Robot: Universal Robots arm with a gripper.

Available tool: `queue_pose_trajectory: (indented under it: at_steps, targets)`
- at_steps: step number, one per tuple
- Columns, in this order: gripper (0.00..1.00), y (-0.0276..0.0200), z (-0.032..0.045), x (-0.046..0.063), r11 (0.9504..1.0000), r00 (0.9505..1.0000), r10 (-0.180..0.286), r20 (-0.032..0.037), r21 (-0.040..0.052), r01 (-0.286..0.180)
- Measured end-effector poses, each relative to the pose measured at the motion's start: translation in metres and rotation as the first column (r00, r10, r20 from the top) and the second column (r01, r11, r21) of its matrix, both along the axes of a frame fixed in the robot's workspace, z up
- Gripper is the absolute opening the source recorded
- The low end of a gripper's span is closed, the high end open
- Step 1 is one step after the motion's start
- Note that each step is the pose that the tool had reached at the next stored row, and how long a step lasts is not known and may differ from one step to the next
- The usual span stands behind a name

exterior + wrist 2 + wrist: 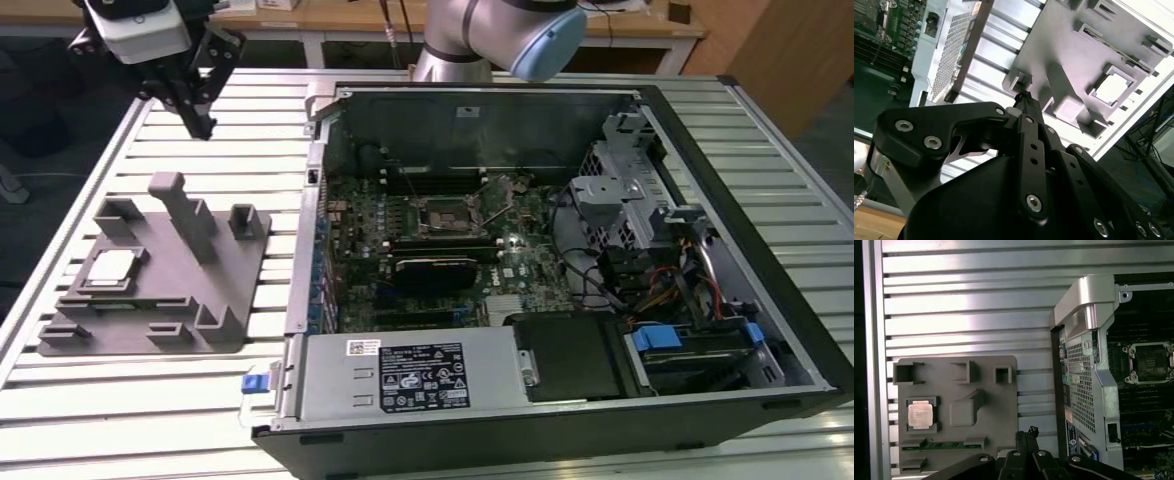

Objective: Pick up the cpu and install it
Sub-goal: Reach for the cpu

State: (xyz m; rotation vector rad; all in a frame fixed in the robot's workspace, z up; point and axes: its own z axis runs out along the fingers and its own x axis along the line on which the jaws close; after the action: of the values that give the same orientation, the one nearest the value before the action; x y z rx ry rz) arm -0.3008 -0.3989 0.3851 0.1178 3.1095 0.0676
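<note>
The cpu (110, 268) is a small square chip with a pale silver top. It lies in a recess of the grey fixture plate (167, 300) at the exterior view's left, and both wrist views show the cpu (920, 415) (1111, 89) there. My gripper (203, 128) hangs high above the plate's edge nearest the computer case, well apart from the chip. Its thin black fingers meet at the tip of the gripper (1024, 96) (1030, 432), shut with nothing in them. The motherboard's bare square socket (441, 215) (1149, 362) lies inside the open computer case.
The open computer case (667, 110) stands at the exterior view's right on the slatted metal table (267, 110). Inside are a black heatsink block (430, 272), a silver power supply (400, 375) and drive cages with cables (641, 230). Upright posts (180, 205) rise from the fixture plate.
</note>
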Motion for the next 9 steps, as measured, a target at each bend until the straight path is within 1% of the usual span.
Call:
queue_pose_trajectory:
  at_steps: [9]
  targets:
    - [0.11, 0.0, -0.0069, -0.017, 1.0, 1.0, 0.0, 0.0, 0.0001, 0.0]
